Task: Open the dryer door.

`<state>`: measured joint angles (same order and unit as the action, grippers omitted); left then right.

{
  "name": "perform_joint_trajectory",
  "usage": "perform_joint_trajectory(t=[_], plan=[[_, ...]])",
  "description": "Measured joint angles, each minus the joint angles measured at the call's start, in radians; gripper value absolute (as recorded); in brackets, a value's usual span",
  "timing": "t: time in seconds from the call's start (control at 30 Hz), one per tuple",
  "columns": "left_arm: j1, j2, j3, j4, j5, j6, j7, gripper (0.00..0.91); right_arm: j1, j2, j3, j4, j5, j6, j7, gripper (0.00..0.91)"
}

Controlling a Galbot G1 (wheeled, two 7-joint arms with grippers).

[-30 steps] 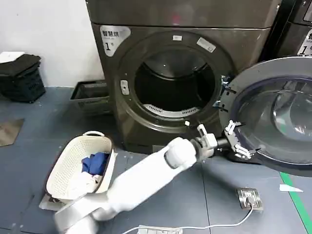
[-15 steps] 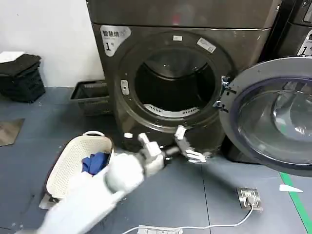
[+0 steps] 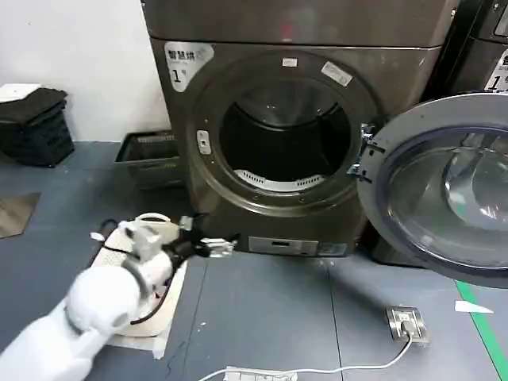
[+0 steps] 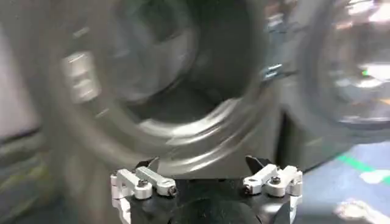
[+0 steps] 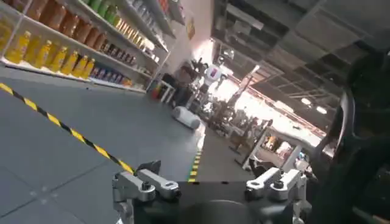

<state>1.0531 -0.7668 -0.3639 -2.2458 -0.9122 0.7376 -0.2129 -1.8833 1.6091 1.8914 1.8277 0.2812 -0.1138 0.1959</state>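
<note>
dryer door [image 3: 448, 186]: cut by right edge | left wrist view: motion-blurred

The brown-grey dryer [image 3: 238, 119] has a light sticker [image 3: 187, 63] near its top corner with a big "1" on it (the small words above the number are too tiny to read). The blacker machine [image 3: 480, 48] beside it has a sticker [image 3: 498, 71] showing "1" too.

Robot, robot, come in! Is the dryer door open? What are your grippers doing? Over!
Left gripper open, empty, low by laundry basket. Right gripper open, empty. Dryer door swung wide open. Nothing blocking it.
</note>
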Motion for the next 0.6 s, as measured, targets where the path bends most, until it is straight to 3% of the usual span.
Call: perform_joint_trajectory(t=[0.6], plan=[[0.174, 0.055, -0.328, 0.159, -0.58, -0.001, -0.429, 0.907, 0.018, -0.043, -0.033, -0.035, 0.009, 0.011, -0.02, 0.907]])
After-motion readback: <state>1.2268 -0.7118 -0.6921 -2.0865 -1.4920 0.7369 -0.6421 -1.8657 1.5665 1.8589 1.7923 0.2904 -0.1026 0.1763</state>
